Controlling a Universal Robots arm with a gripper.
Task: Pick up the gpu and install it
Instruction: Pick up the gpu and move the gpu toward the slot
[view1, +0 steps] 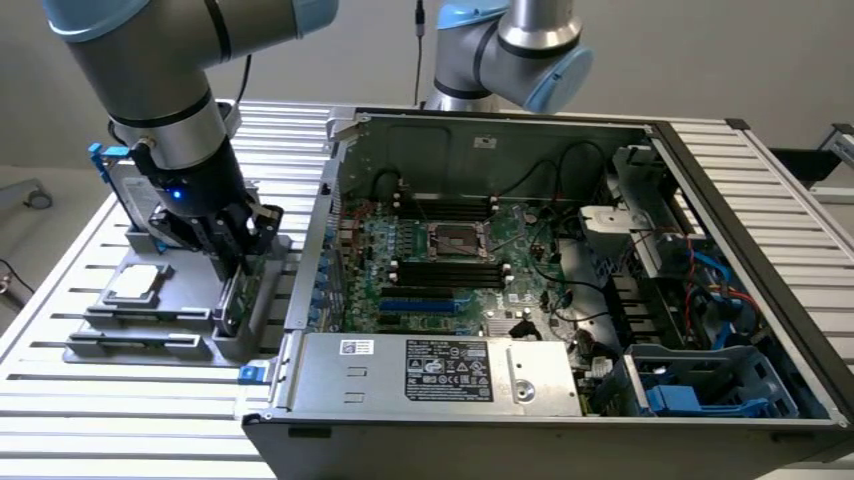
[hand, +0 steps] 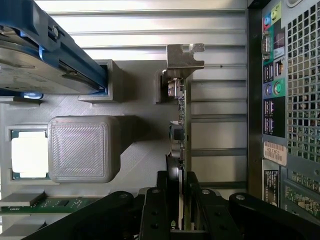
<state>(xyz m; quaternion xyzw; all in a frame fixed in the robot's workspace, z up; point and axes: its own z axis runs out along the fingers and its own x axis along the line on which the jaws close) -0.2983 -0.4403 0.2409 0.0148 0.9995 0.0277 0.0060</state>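
Where the gpu (hand: 182, 131) stands edgewise, its bracket (hand: 184, 56) is flat silver metal.

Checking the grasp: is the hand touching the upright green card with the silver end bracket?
Cannot tell. The wrist view shows the hand straddling the green card closely; neither contact nor a gap is plain.

It was a robotics lab or test workshop. Two industrial robot arms (view1: 158, 90) (view1: 523, 48) stood at a slatted aluminium desk (view1: 94, 425) before a bare grey wall (view1: 707, 50). An opened computer case (view1: 507, 120) exposed its motherboard (view1: 447, 245), and a grey printed fixture (view1: 147, 345) held loose parts, the gpu (hand: 183, 107) among them.
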